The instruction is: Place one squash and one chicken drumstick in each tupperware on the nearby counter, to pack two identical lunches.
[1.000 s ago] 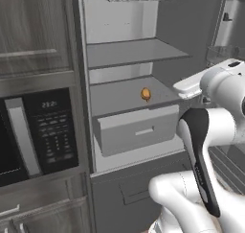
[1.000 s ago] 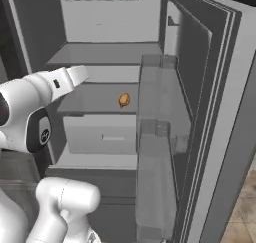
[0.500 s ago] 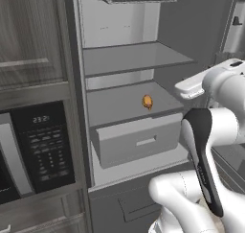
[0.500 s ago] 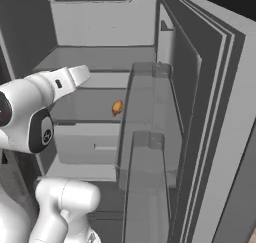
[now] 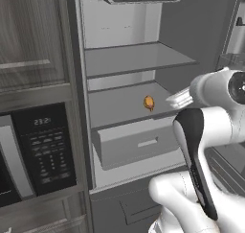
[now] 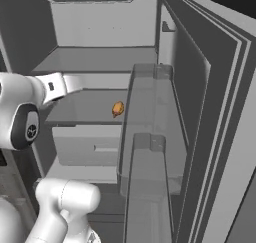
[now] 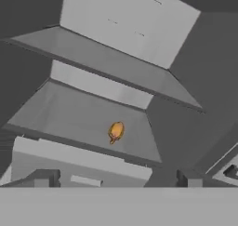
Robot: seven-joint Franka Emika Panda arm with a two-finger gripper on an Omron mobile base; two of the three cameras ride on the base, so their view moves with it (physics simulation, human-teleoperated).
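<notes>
Drumstick [image 7: 115, 131] on fridge shelf [image 7: 69, 118], ahead of and apart from tool [image 7: 116, 178], jaws parted, empty

Gripper [image 7: 116, 177] tilted, fingers apart

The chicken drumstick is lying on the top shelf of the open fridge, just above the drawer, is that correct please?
Not quite: the chicken drumstick lies on the lower shelf, not the top one, as the left base view shows. It is indeed just above the drawer, and the fridge is open.
</notes>
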